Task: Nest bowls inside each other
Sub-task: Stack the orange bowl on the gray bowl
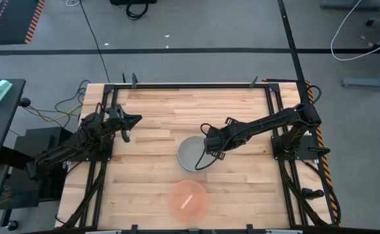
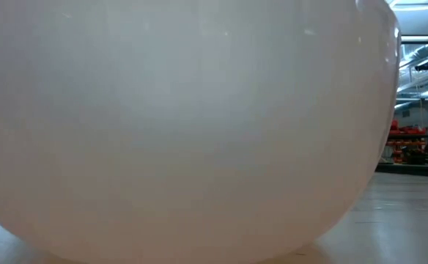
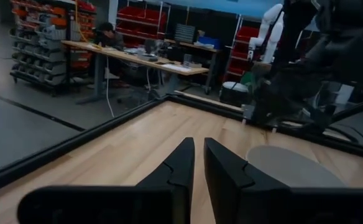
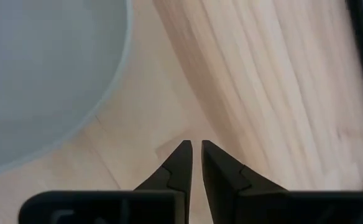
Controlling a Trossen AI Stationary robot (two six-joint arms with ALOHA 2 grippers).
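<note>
The pale grey bowl (image 1: 190, 155) stands upright on its base near the table's middle; it also shows in the right wrist view (image 4: 38, 68) and the left wrist view (image 3: 290, 168). The salmon pink bowl (image 1: 189, 199) sits by the near edge and fills the low view (image 2: 185, 125). The blue bowl is out of view. My right gripper (image 1: 211, 152) hovers just right of the grey bowl's rim, shut (image 4: 196, 144), over bare wood. My left gripper (image 1: 136, 119) waits shut (image 3: 198, 142) at the table's left, pointing toward the grey bowl.
A dark metal frame (image 1: 190, 84) runs around the wooden table. A black cable loop (image 1: 204, 165) hangs from my right arm next to the grey bowl. Bare wood lies between the two bowls and across the far half. A person (image 3: 107, 34) sits at a bench far behind.
</note>
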